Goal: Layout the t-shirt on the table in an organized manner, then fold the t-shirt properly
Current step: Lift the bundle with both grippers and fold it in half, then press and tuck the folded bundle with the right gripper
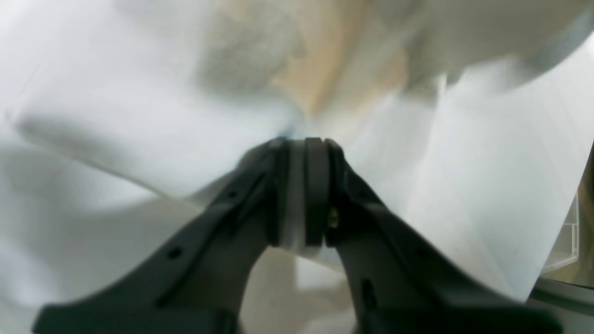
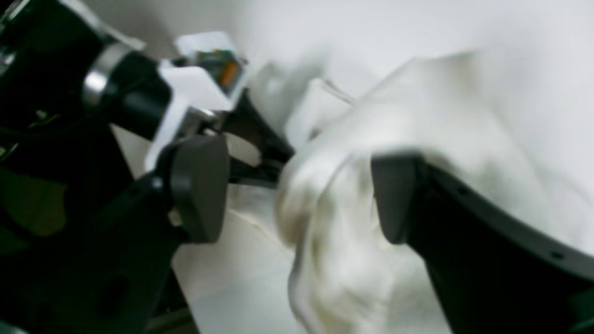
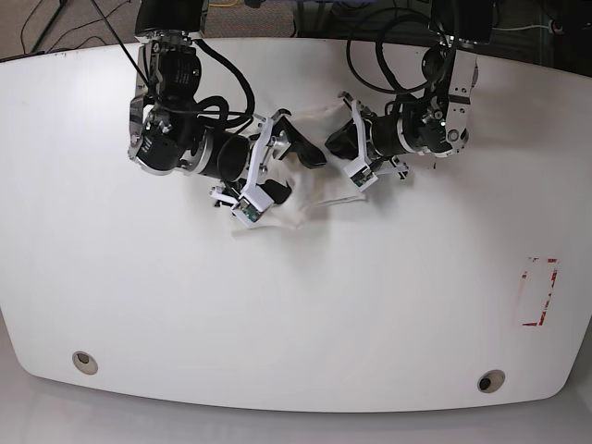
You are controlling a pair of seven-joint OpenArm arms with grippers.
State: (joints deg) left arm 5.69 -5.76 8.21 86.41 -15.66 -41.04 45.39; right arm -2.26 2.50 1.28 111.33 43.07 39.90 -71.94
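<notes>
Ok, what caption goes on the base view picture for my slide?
Two arms bunch the t-shirt on the table: left tool pinching, right tool open.

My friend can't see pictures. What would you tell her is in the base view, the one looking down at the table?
Two black robot arms meet over a bunched-up white t-shirt near the far edge of a big white table. The right gripper is open, and the left gripper is shut on the t-shirt.

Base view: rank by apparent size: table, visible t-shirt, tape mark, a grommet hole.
1. table
2. t-shirt, only the part showing between the arms; most of it is hidden
3. tape mark
4. grommet hole; the other one looks about the same
</notes>
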